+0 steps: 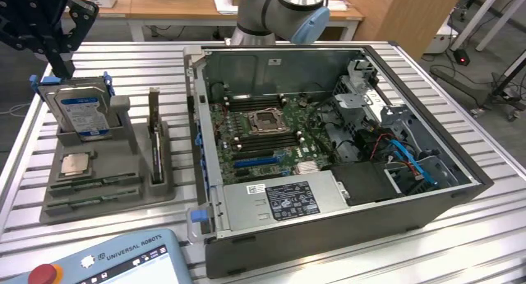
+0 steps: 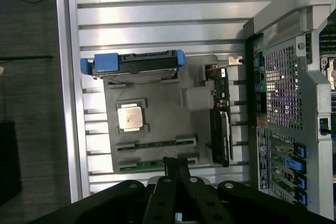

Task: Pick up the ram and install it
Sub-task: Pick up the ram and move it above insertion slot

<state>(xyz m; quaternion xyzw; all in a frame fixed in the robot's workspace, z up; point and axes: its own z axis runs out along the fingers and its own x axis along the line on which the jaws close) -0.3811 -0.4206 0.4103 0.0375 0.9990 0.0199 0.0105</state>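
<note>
Two green ram sticks lie flat in slots at the near end of a grey holder: one ram stick and a second ram stick beside it. My black gripper hangs above the holder at the exterior view's upper left, over the hard drive's far side. In the wrist view its fingers are pressed together and hold nothing, with their tips over the edge of the second stick. The open computer case shows its motherboard with dark memory slots around the processor socket.
The holder also carries an upright hard drive with blue rails, a silver processor chip and a dark expansion card on edge. The case's rear wall stands close beside the holder. A teach pendant lies at the front.
</note>
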